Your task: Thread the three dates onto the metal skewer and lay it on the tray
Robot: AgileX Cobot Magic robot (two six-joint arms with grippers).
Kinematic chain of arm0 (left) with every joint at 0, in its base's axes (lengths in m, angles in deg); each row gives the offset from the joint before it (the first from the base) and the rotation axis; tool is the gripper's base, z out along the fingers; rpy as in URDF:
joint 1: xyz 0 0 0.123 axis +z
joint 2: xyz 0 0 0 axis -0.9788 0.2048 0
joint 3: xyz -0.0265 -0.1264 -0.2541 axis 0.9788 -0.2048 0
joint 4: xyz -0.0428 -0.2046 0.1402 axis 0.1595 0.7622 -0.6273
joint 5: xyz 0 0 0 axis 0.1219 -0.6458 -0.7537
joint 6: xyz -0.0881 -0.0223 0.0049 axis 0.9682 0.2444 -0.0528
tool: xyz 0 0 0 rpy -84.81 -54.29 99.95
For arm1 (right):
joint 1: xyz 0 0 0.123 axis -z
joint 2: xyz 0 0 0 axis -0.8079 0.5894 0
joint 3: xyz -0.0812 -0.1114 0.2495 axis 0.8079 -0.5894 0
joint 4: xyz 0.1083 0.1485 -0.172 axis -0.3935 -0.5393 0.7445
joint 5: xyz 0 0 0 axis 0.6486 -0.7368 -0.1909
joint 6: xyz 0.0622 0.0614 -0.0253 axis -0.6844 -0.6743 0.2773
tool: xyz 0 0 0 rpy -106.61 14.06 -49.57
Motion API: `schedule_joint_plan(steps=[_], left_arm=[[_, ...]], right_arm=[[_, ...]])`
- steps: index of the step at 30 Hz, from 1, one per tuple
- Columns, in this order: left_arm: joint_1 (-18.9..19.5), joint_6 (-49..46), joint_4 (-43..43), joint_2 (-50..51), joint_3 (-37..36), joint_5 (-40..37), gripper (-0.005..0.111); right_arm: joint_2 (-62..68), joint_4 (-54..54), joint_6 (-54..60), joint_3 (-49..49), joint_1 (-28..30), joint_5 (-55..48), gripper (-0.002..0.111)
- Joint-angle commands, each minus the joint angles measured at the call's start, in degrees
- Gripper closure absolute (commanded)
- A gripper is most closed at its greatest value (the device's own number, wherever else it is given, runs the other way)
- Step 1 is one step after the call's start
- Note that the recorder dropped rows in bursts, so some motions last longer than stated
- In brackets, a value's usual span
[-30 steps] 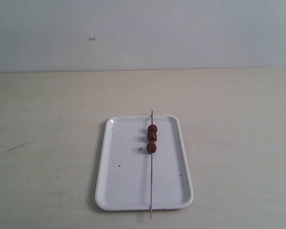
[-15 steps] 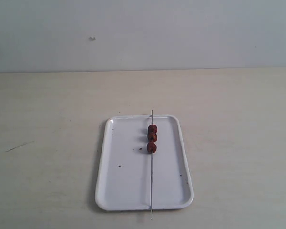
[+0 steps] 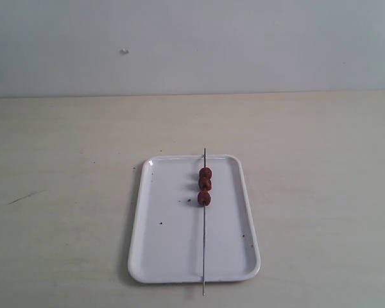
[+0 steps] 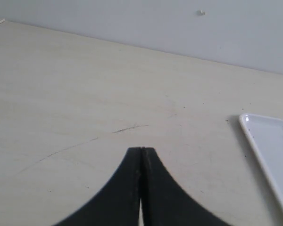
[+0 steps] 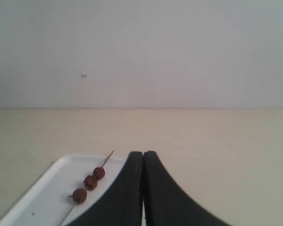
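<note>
The white tray (image 3: 173, 244) lies on the table in the exterior view. Along its length rests the metal skewer (image 3: 204, 250), its ends sticking out past the far and near rims. All three dates (image 3: 205, 185) sit threaded in a row on the skewer's far half. Neither arm shows in the exterior view. My left gripper (image 4: 141, 149) is shut on nothing, above bare table, with a tray corner (image 4: 264, 141) off to one side. My right gripper (image 5: 143, 153) is shut and empty too, beside the tray (image 5: 47, 197), the dates (image 5: 89, 182) and the skewer (image 5: 107, 158).
The table (image 3: 64, 192) is pale wood with faint dark scratches (image 3: 25, 197). A light wall (image 3: 192, 45) rises behind it. Small dark crumbs (image 3: 160, 223) fleck the tray.
</note>
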Motion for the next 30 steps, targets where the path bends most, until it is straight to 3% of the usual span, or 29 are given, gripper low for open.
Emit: schedule_joint_plan(steps=[1,5,8,18,24,30], left_arm=[[0.18,-0.22,0.5,-0.37,-0.14,-0.08,0.107],[0.18,-0.22,0.5,-0.37,-0.14,-0.08,0.107],[0.18,-0.22,0.5,-0.37,-0.14,-0.08,0.107],[0.18,-0.22,0.5,-0.37,-0.14,-0.08,0.107],[0.18,-0.22,0.5,-0.37,-0.14,-0.08,0.107],[0.18,-0.22,0.39,-0.37,-0.14,-0.08,0.107]], right_arm=[[-0.22,30.73,-26.71,-0.3,-0.03,0.94,0.108],[-0.22,62.28,-66.38,-0.3,-0.03,3.26,0.108],[-0.22,72.09,-79.89,-0.3,-0.03,4.77,0.108],[-0.22,73.94,-80.99,-0.79,-0.03,5.71,0.108],[-0.22,73.69,-79.02,-5.25,-0.03,17.24,0.108],[-0.22,73.69,-72.59,-5.25,0.12,17.43,0.108]])
